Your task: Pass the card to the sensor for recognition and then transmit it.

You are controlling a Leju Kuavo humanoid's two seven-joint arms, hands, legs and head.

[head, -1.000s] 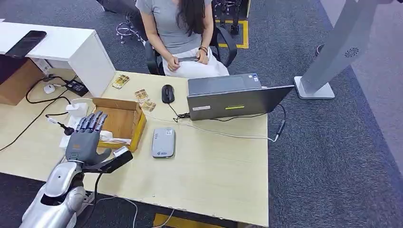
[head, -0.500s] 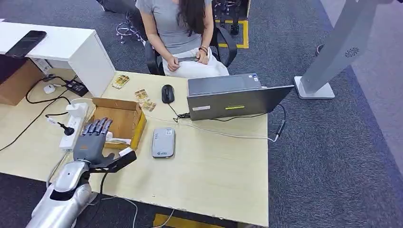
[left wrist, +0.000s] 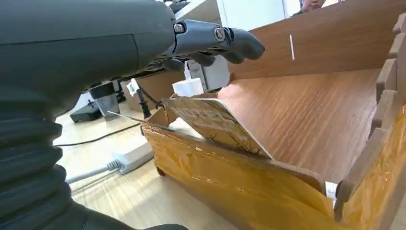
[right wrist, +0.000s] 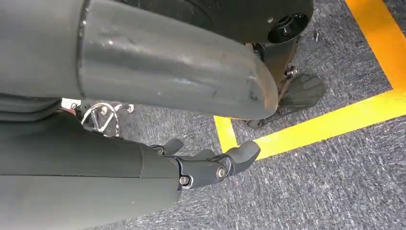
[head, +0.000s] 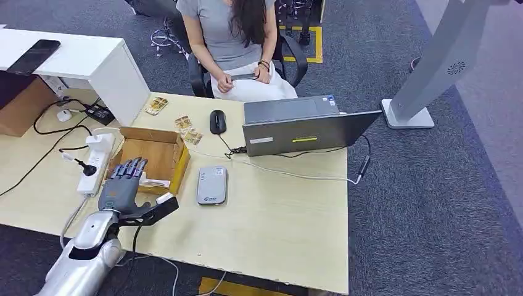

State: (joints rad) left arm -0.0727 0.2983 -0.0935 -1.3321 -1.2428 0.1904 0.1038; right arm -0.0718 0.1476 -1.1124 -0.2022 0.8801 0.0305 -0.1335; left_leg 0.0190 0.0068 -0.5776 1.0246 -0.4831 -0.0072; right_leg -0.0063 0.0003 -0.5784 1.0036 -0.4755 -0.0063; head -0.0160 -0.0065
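Your card (left wrist: 210, 122) lies propped at the near edge of the open cardboard box (head: 157, 154), tilted against the box's front wall. Your left hand (head: 123, 185) hovers over that near edge with fingers (left wrist: 230, 40) spread and stretched above the card, thumb out to the side, holding nothing. Just beside the box lies the grey sensor (head: 212, 185), flat on the table (head: 277, 222). Your right hand (right wrist: 206, 167) hangs over the carpet, fingers loosely curled, empty.
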